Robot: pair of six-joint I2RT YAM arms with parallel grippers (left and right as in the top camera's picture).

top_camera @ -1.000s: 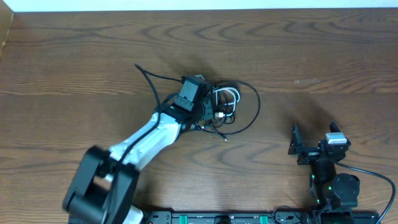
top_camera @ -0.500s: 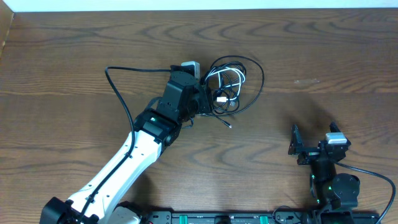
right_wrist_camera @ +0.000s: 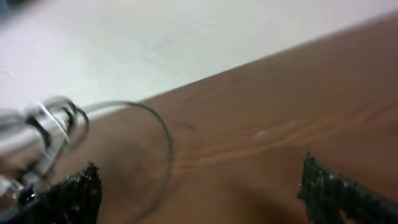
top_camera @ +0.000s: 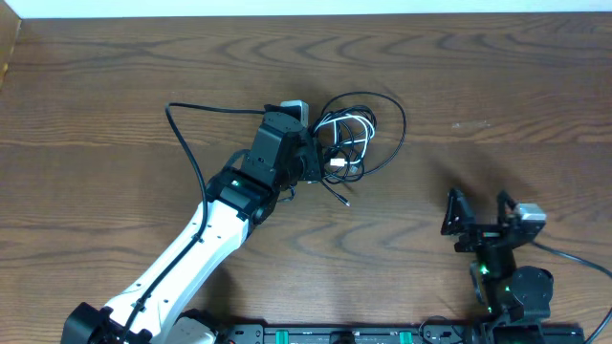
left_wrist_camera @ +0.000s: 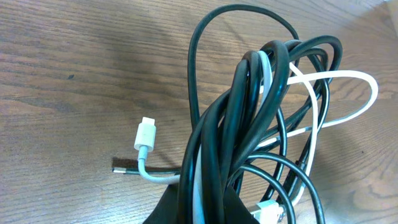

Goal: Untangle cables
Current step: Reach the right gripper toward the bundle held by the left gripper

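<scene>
Cords fill the left wrist view: a thin black flexible cord [left_wrist_camera: 242, 124] and a thin white flexible cord [left_wrist_camera: 336, 74], twisted together into one thick bundle that comes straight out of the left gripper [top_camera: 317, 162]. Only a dark sliver of that gripper shows at the bottom edge there, yet the strands are pinched tight at it, so it looks clamped on the tangle. Beyond the fingertips the bundle fans into loose loops held up above the brown wooden table [top_camera: 497, 76]. A small white plug end [left_wrist_camera: 147, 134] sits just left of the bundle, close to the gripper.

The right gripper [top_camera: 481, 218] is spread wide, its two black fingers [right_wrist_camera: 339, 193] far apart with nothing between them and nothing touching them. The tangle lies well ahead of it and off to its left, blurred in its own wrist view.
</scene>
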